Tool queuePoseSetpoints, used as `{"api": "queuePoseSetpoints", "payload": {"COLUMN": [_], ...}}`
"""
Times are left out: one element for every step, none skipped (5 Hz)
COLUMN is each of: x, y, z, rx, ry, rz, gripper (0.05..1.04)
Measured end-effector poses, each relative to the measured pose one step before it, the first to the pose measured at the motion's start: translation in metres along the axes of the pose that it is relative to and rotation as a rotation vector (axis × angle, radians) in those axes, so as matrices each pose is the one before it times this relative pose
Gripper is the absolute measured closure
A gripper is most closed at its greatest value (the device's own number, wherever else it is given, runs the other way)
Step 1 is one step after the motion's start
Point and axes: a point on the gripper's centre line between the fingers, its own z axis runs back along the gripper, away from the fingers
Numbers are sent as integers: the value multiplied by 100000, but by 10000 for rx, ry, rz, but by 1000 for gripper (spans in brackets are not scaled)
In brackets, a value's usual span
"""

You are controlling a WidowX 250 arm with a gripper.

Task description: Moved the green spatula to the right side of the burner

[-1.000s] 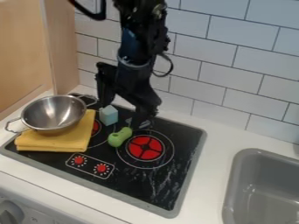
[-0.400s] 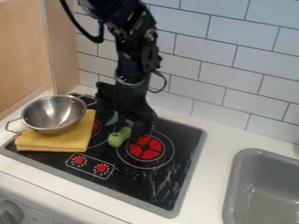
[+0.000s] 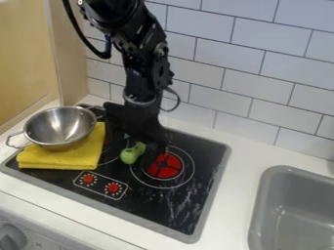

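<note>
My gripper [image 3: 136, 149] hangs low over the black stovetop, open, with one finger on each side of the green object's upper end. The green object [image 3: 130, 155] is short and rounded, lying left of the right-hand burner [image 3: 164, 166]; whether it is a spatula I cannot tell, and its far end is partly hidden by the gripper. The right finger covers the upper left part of that burner's red disc.
A steel pan [image 3: 57, 128] rests on a folded yellow cloth [image 3: 62, 152] at the left of the stovetop [image 3: 176, 207]. Two red knobs are marked at its front. A grey sink [image 3: 287, 215] is at the right, and a tiled wall [image 3: 254, 83] stands behind.
My gripper has come down and toward the left, from behind the green object to around its upper end. The pale blue block behind it is now hidden. The green object has not visibly moved.
</note>
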Motion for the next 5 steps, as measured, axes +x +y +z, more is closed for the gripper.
{"api": "queuePoseSetpoints", "payload": {"x": [-92, 16, -164, -436, -201], "y": [-118, 170, -77, 239, 206], "z": [-352, -33, 84, 32, 497], "rx": [-19, 136, 100, 226, 69], "ry": [135, -5, 109, 280, 43], "rz": [162, 79, 19, -100, 62], "gripper": [439, 673, 690, 690, 690]}}
